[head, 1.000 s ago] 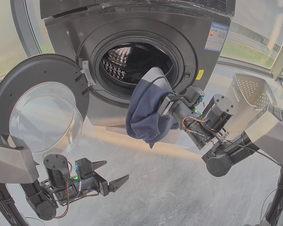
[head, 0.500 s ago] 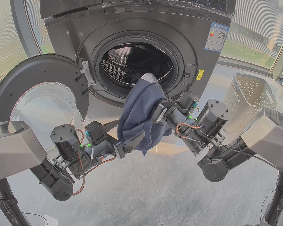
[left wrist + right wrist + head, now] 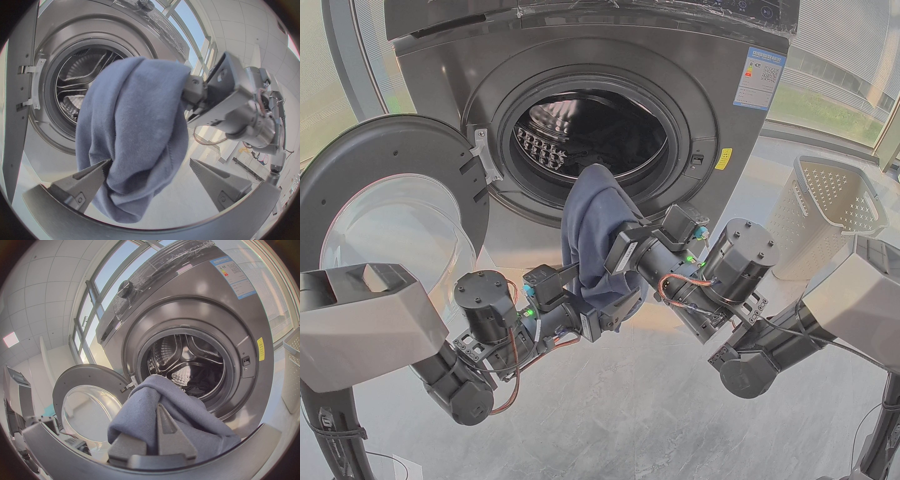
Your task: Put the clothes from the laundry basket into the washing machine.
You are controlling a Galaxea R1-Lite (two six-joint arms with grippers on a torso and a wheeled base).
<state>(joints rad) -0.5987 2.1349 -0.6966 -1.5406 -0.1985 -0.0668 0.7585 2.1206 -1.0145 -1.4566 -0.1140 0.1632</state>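
A dark blue garment [image 3: 592, 225] hangs in front of the washing machine's open drum [image 3: 590, 134], draped over my right gripper [image 3: 620, 249], which is shut on its upper part. In the right wrist view the cloth [image 3: 184, 415] is bunched around the shut gripper [image 3: 158, 416]. My left gripper [image 3: 606, 282] is just below, open, with the garment's lower end between its fingers. Seen from the left wrist, the cloth [image 3: 134, 131] fills the gap of the open gripper [image 3: 150, 175] and touches one finger [image 3: 90, 175]. Some dark clothes [image 3: 200, 383] lie inside the drum.
The machine's round door [image 3: 394, 206] stands swung open on the left. A white perforated laundry basket [image 3: 831, 212] stands on the floor to the right of the machine. Grey tiled floor [image 3: 650, 406] lies open in front.
My left arm has moved right until its open fingers straddle the garment's lower end. My right gripper has carried the garment slightly down and to the left.
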